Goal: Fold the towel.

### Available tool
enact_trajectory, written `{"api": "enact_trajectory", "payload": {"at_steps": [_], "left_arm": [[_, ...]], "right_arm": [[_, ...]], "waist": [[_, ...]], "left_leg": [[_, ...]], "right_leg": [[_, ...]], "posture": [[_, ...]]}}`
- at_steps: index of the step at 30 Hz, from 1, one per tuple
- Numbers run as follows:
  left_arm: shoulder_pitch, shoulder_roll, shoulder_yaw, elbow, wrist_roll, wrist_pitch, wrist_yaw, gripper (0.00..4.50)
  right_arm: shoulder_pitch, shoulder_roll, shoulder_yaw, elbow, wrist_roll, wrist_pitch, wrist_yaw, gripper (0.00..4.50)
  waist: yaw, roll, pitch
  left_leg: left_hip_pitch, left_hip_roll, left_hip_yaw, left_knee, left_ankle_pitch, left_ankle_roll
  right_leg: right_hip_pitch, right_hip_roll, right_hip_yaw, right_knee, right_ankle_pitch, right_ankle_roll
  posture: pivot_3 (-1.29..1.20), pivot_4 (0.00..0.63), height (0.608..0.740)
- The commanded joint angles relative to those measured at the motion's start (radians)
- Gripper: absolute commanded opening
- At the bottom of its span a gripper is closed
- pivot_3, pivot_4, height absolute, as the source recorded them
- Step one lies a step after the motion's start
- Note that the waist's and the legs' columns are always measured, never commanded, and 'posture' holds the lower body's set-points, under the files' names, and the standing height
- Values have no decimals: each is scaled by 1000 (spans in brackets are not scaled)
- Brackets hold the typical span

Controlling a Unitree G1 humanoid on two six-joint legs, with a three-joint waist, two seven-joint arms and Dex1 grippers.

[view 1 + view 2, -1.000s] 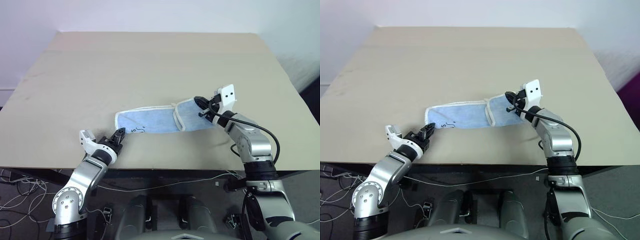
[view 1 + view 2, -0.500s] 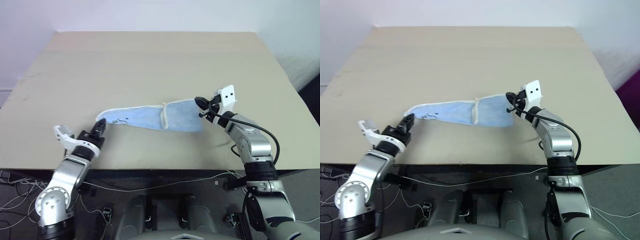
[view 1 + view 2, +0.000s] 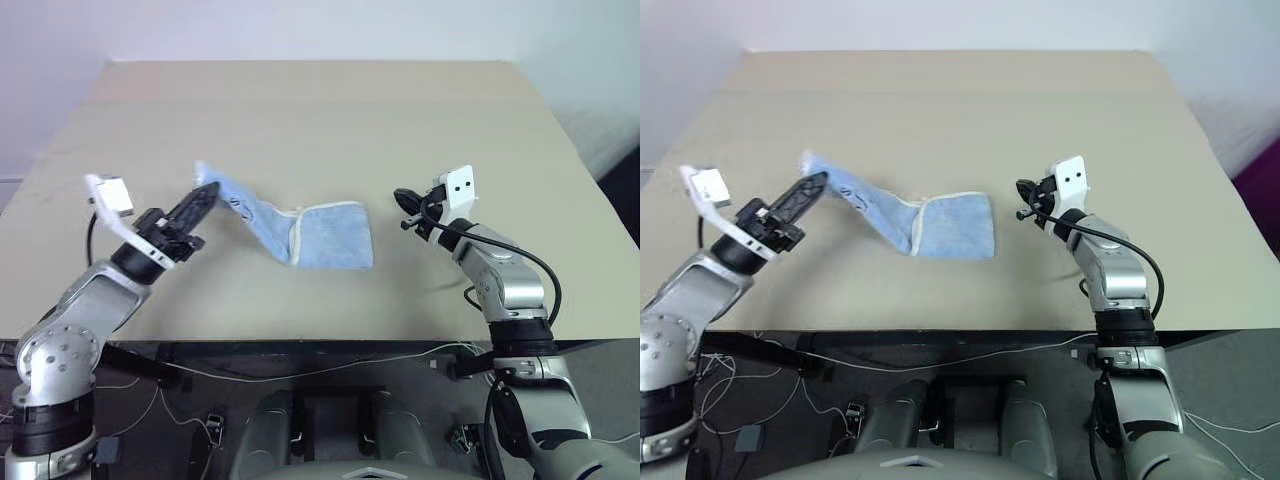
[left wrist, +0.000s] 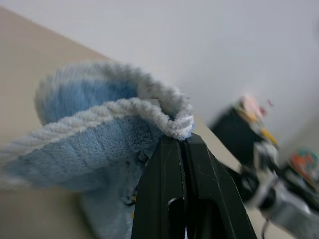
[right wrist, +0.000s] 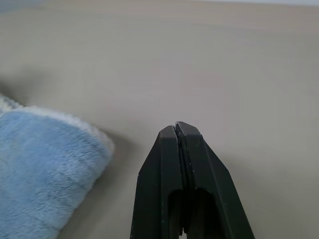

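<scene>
Pale wall behind, and in front of it a broad tan desk [image 3: 300,110] carrying one thing, the light blue towel [image 3: 325,238]. Its right part lies flat on the desk, doubled over with the white edging showing along the fold, while its left end climbs off the surface in a slanting strip to the left pincer [image 3: 203,197]. That pincer is clenched on the towel's raised corner; in its wrist view the two black fingers [image 4: 172,164] pinch the white hem tight, with the blue pile bunched above them.

The right pincer [image 3: 403,207] hangs just to the right of the towel's flat end, apart from it, fingers pressed together on nothing (its wrist view shows bare desk ahead and the cloth off to one side).

So the cloth's long axis runs left to right across the desk, from the lifted corner down to the resting fold, and it lies to the right of the hand that holds it. By my reckoning the fold turns on carrying that corner rightward along this axis, over the flat part. The left arm has the cloth; the right is nearer the landing end but idle.
</scene>
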Motion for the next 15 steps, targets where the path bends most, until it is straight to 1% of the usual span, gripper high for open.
{"api": "enact_trajectory", "payload": {"at_steps": [1, 3, 5, 8, 10, 15], "left_arm": [[-96, 5, -199, -23, 213, 8, -111, 26], [-145, -2, -316, 15, 363, -17, -155, 26], [-167, -16, -361, 40, 443, -35, -184, 26], [-260, -105, -447, 143, 546, -5, -172, 26], [-282, -136, -468, 182, 600, -5, -180, 26], [-283, -200, -456, 207, 642, 4, -207, 26]], "right_arm": [[-9, -2, -23, -25, -1, -25, -18, 0], [-1, -4, -29, -39, 2, -23, -27, 0], [2, -5, -31, -43, 5, -22, -31, 0], [27, -6, -39, -77, 8, -12, -48, 0], [38, -6, -41, -94, 11, -7, -53, 0], [62, -13, -53, -114, 11, 1, -68, 0]], "waist": [[3, 0, 0], [1, 0, 0], [-3, 0, 0], [-8, -1, 1], [-11, -1, 1], [-16, -1, 1]], "left_leg": [[0, 0, 0, 0, 1, 1], [1, 0, 1, 0, 2, 2], [1, 0, 1, 0, 2, 3], [1, 1, 1, -1, 3, 2], [1, 1, 1, 0, 3, 2], [1, 1, 1, 0, 3, 2]], "right_leg": [[0, 0, 0, 0, 0, 1], [0, 0, 0, 0, 1, 1], [0, 1, 1, 1, 1, 2], [-1, 2, 1, 2, 0, 2], [0, 2, 1, 2, 1, 2], [0, 2, 1, 3, 0, 4]], "posture": [[0, 150, 740], [0, 150, 740], [0, 150, 740], [0, 150, 740], [0, 150, 740], [0, 150, 740]]}}
